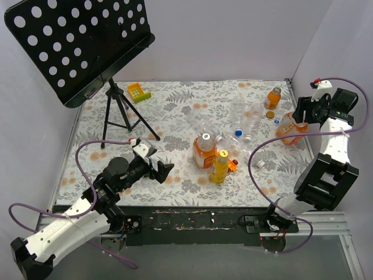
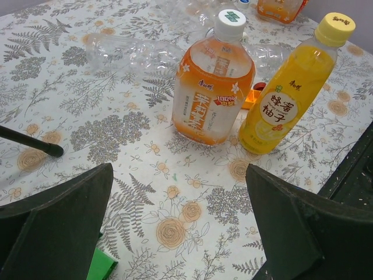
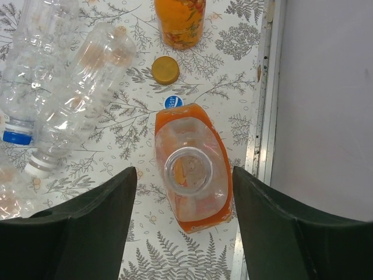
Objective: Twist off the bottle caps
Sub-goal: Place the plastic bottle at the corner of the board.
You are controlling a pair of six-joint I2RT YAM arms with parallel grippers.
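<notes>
An orange juice bottle (image 2: 213, 87) with a white cap (image 2: 230, 17) stands mid-table beside a yellow drink bottle (image 2: 280, 105) with a yellow cap (image 2: 336, 22). My left gripper (image 2: 178, 175) hangs open, short of both and empty. At the right edge an orange bottle (image 3: 192, 175) stands with its neck uncapped. My right gripper (image 3: 184, 192) is open directly above it, a finger on either side and a gap at each. A loose gold cap (image 3: 165, 70) and a white-and-blue cap (image 3: 173, 101) lie just beyond that bottle.
Several clear empty bottles (image 3: 87, 76) lie left of the right gripper. A small orange bottle (image 3: 180, 20) stands farther back. A small orange toy car (image 2: 256, 93) sits just right of the yellow bottle. A music stand (image 1: 76, 41) on a tripod and a green-and-yellow block (image 1: 139, 91) occupy the back left.
</notes>
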